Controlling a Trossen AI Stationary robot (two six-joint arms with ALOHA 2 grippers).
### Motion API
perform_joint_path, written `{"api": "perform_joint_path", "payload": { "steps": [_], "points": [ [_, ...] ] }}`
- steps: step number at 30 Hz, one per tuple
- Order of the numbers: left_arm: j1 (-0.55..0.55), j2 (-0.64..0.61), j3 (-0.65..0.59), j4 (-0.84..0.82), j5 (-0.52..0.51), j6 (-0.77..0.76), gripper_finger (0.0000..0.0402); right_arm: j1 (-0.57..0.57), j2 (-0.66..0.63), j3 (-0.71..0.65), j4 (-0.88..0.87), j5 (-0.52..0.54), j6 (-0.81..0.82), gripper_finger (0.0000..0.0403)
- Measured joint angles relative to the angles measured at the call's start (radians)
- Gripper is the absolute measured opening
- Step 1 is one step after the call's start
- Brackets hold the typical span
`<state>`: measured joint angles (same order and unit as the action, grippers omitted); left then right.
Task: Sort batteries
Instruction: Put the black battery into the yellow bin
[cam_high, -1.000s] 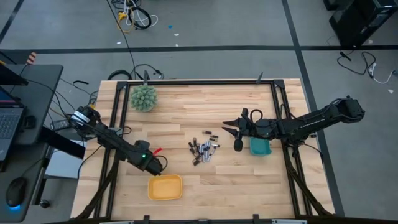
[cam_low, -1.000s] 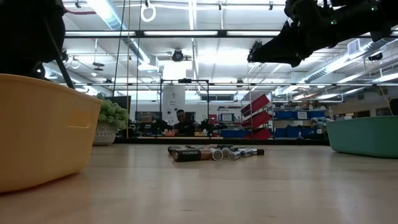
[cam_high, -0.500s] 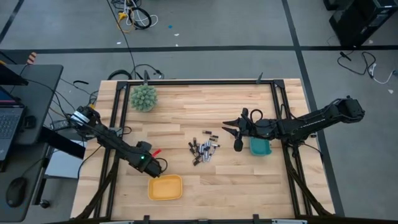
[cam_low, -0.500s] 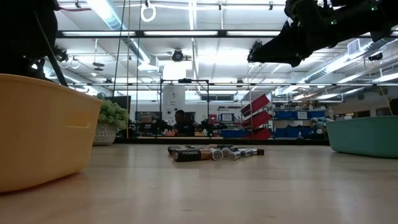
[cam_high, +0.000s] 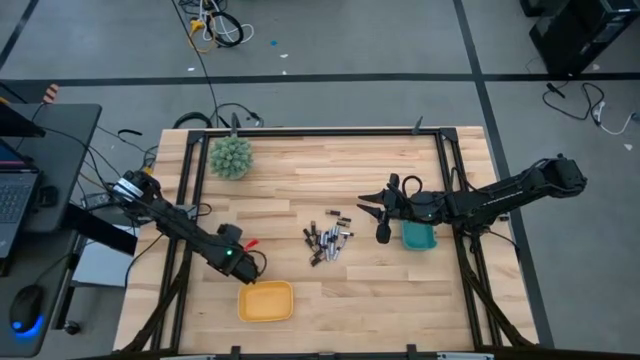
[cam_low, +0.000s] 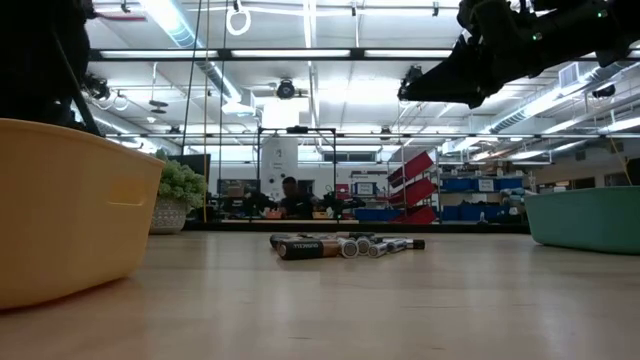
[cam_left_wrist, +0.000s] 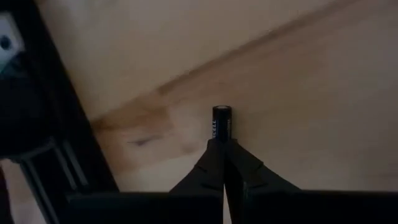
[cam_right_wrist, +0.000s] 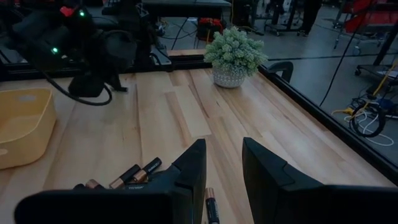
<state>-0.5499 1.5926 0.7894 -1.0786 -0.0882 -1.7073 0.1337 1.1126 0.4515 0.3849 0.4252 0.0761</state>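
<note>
Batteries (cam_high: 327, 241) lie heaped mid-table, btwn yellow tray (cam_high: 265, 301) and teal tray (cam_high: 419, 236). Left gripper (cam_high: 254, 268), just above yellow tray, has closed fully over last sec; one dark cell (cam_left_wrist: 222, 122) sits at its tips, likely a misdrop. Right gripper (cam_high: 375, 218) hovers part-open, empty, near pile.

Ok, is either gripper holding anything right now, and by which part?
The left gripper is shut and holds nothing; a dark battery sits just past the fingertips. The right gripper is open and holds nothing.
</note>
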Motion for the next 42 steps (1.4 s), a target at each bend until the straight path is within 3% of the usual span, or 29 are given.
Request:
{"api": "perform_joint_path", "payload": {
  "steps": [20, 32, 36, 42],
  "points": [
    [0.0, -0.139, 0.009, -0.011, -0.07, 0.0, 0.0001, 0.0, 0.0, 0.0, -0.02, 0.0, 0.007, 0.009],
    [-0.001, -0.142, 0.014, 0.003, -0.07, 0.013, 0.0, 0.0, 0.0, 0.0, -0.021, 0.0, 0.008, 0.009],
    [-0.001, -0.144, 0.07, -0.035, -0.077, 0.053, 0.0, 0.0, 0.0, 0.0, -0.021, 0.0, 0.011, 0.009],
    [-0.003, -0.144, 0.261, -0.244, -0.127, 0.137, 0.0, 0.0, 0.0, 0.0, -0.022, 0.0, 0.019, 0.009]
  ]
}}
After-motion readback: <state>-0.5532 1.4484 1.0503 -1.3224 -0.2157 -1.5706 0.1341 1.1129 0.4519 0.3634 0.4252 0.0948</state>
